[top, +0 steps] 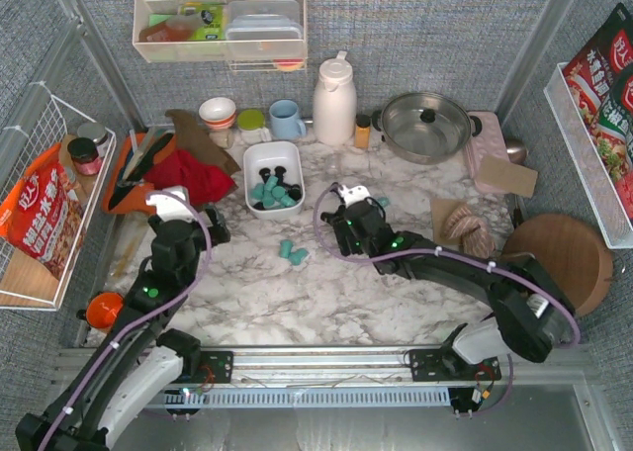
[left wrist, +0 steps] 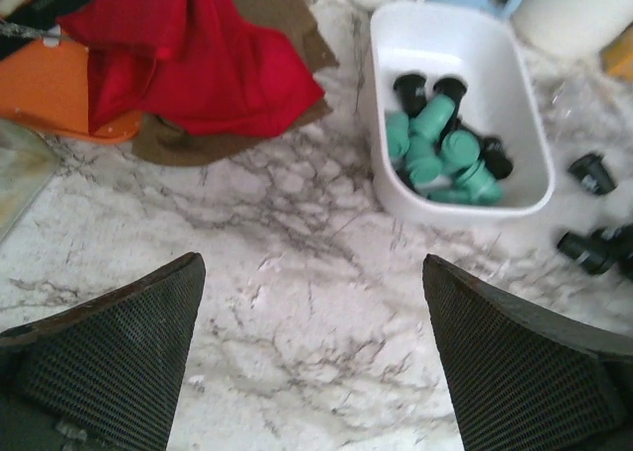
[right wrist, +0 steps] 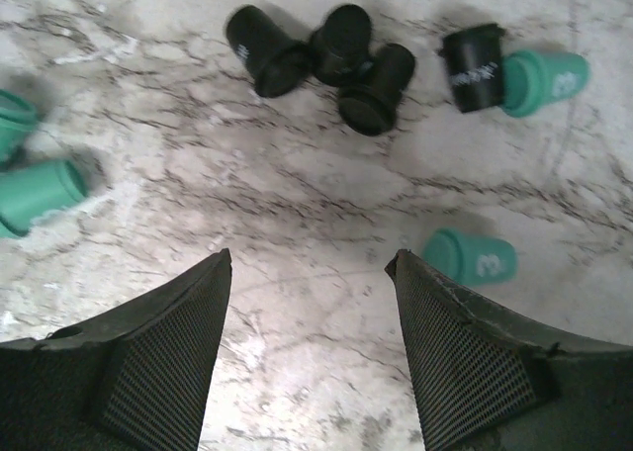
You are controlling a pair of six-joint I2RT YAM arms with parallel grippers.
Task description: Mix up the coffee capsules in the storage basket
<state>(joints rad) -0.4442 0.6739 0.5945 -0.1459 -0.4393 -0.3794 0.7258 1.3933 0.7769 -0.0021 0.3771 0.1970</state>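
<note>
- While the left gripper (left wrist: 312, 273) hangs with fingers spread and empty, the white basket (left wrist: 465, 50) ahead holds teal and black capsules (left wrist: 440, 154).
- Right gripper (right wrist: 309, 263): fingers spread, empty, over the marble table (right wrist: 297, 194).
- Loose capsules (right wrist: 336, 50) lie on the table beyond it.

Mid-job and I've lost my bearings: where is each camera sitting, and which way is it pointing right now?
Top external: above and behind the bases, looking down on the marble table; left arm and right arm both show.
Left wrist: low over the table, facing the storage basket and red cloth; the open left gripper frames the bottom.
Right wrist: close above the table, looking down at loose coffee capsules; the open right gripper shows.
Shared: top external and left wrist both see the basket and red cloth.
</note>
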